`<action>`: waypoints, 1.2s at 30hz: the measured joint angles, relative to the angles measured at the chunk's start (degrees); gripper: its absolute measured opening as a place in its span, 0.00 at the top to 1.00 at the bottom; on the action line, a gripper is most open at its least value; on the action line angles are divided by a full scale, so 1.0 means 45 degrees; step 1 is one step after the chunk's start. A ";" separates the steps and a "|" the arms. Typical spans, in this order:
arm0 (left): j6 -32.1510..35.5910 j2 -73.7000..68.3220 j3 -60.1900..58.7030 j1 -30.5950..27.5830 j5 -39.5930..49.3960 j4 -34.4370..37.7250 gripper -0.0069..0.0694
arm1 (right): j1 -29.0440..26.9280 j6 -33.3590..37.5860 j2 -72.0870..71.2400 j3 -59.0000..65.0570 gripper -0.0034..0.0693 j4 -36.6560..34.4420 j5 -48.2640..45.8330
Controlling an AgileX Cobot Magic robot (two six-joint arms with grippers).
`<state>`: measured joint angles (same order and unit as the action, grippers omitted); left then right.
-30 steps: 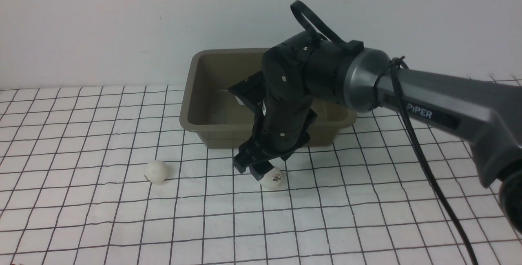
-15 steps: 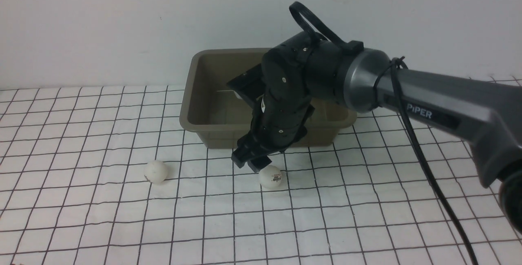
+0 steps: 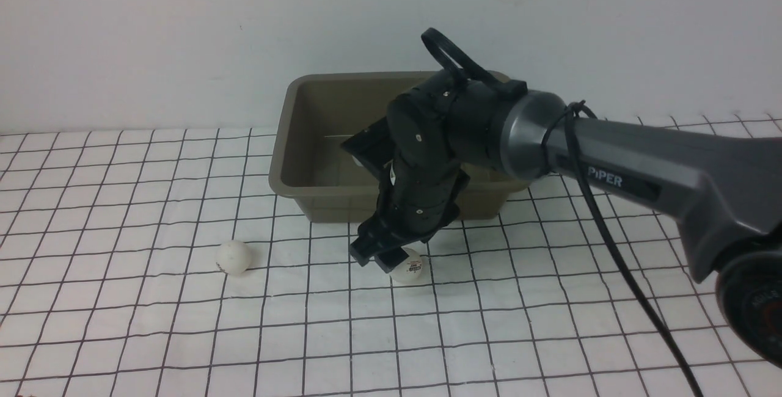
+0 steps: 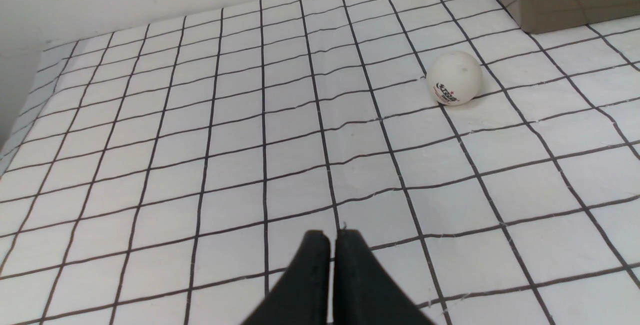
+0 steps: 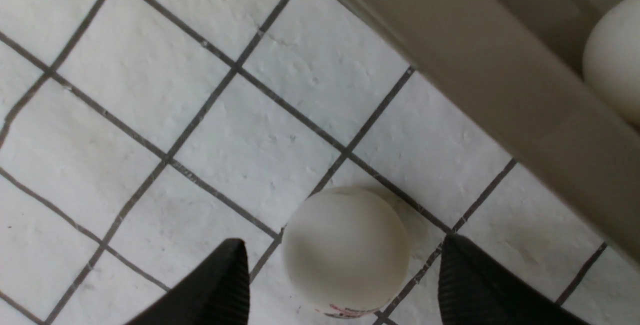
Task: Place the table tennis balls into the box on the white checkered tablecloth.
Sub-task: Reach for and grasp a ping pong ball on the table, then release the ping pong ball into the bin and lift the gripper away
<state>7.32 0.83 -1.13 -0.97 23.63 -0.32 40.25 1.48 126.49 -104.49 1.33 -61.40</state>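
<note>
Straddling one ball (image 3: 408, 265) on the white checkered tablecloth (image 3: 183, 330), just in front of the box (image 3: 317, 201), the right gripper (image 5: 342, 245) holds its fingers (image 5: 220, 285) wide. On the left gripper (image 4: 332, 236) the fingers are pressed together, empty. A second ball (image 3: 233, 256) lies apart; a third ball (image 5: 615, 55) sits inside the box.

Plain white wall (image 3: 153, 30) at the back, matte, a few faint specks
</note>
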 joint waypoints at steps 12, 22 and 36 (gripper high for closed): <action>0.0000 0.0000 0.0000 0.0000 0.0000 0.0000 0.91 | -0.0124 0.0000 0.0824 0.0000 0.36 -0.0052 0.0240; 0.0000 0.0000 0.0000 0.0000 0.0000 0.0000 0.91 | -0.0151 0.0201 0.0824 -0.0029 0.45 -0.0006 -0.0153; 0.0000 0.0000 0.0000 0.0000 0.0000 0.0000 0.91 | -0.0020 0.1874 -0.1254 -0.0363 0.45 -0.2533 -0.0749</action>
<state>7.32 0.83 -1.13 -0.97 23.63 -0.32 40.16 9.91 120.85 -106.12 -10.07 -64.77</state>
